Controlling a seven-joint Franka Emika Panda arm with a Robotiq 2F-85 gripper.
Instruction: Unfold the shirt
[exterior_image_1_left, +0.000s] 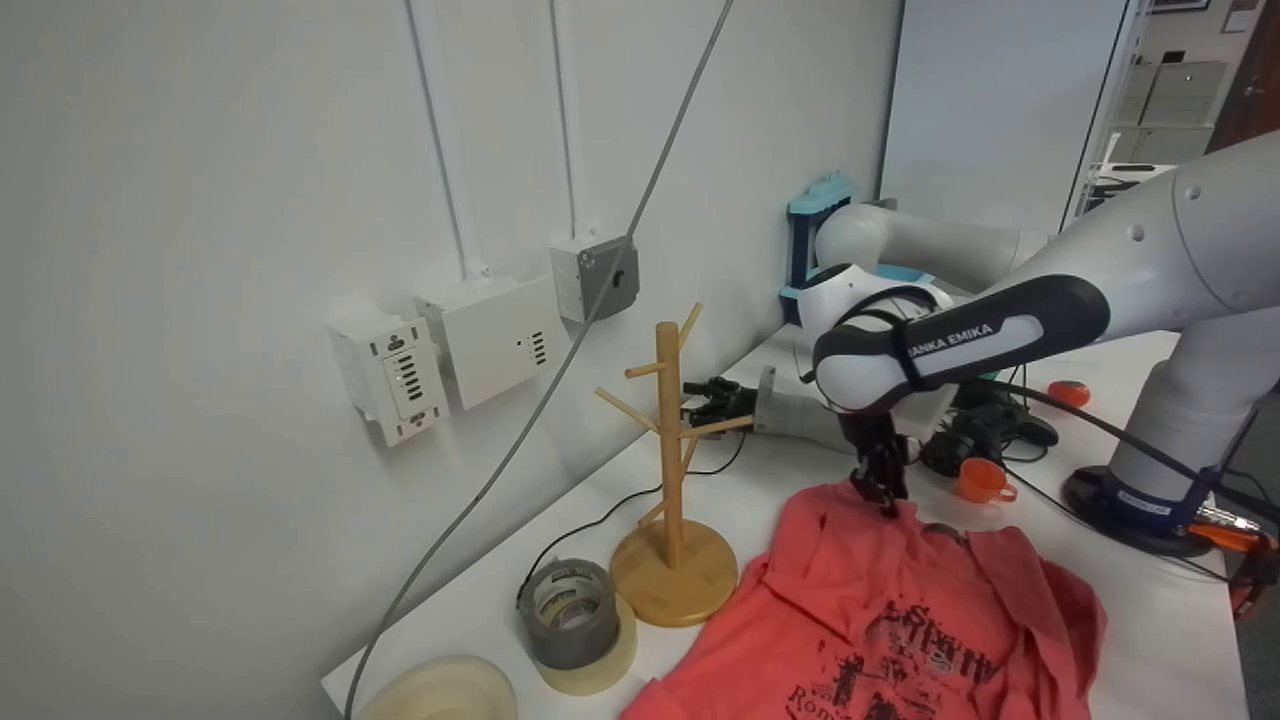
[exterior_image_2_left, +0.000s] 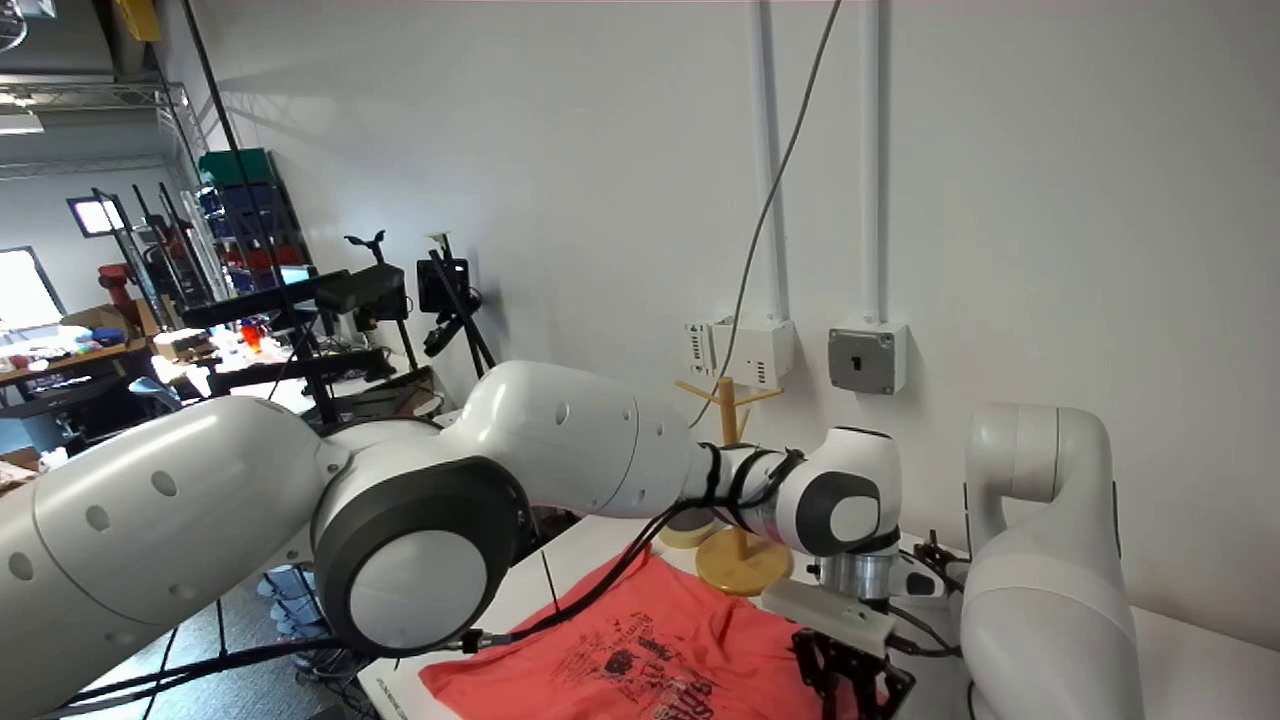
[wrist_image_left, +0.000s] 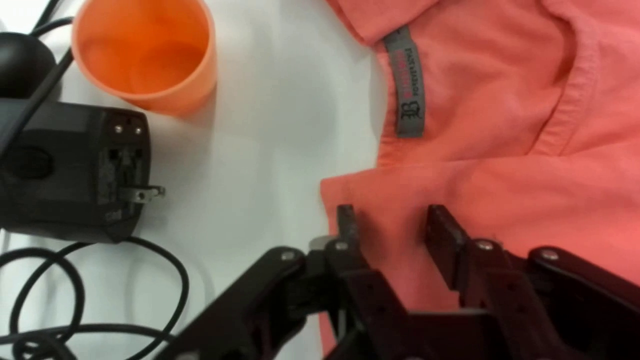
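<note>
- The red T-shirt lies on the white table, under the gripper and stretching out past it.
- The Robotiq gripper is right over a folded flap at the top of the shirt, close to the flap's corner.
- Its two fingers stand apart, and red cloth shows in the gap. Nothing looks pinched. I can't tell if the tips touch the cloth.
- In the wrist view, the flap's edge runs just past the fingertips and off to the right. The grey neck label peeks out beyond it. So the cloth to grab seems straight below, not off to one side.
- In an exterior view, the shirt's long way goes from the label end down past the dark print and off the bottom edge.
- My guess for the next move: squeeze the flap and pull it away from the label. Too deep a pinch may grab the layer below too.
- Past the label, a second flap looks folded as well, so the job seems only partly done.
- The orange mug and black plug adapter sit near the label, apart from the cloth.
- The wooden mug tree stands just beside the shirt, on the flap's side, with tape rolls next to it. A wide pull that way could bump the tree.
</note>
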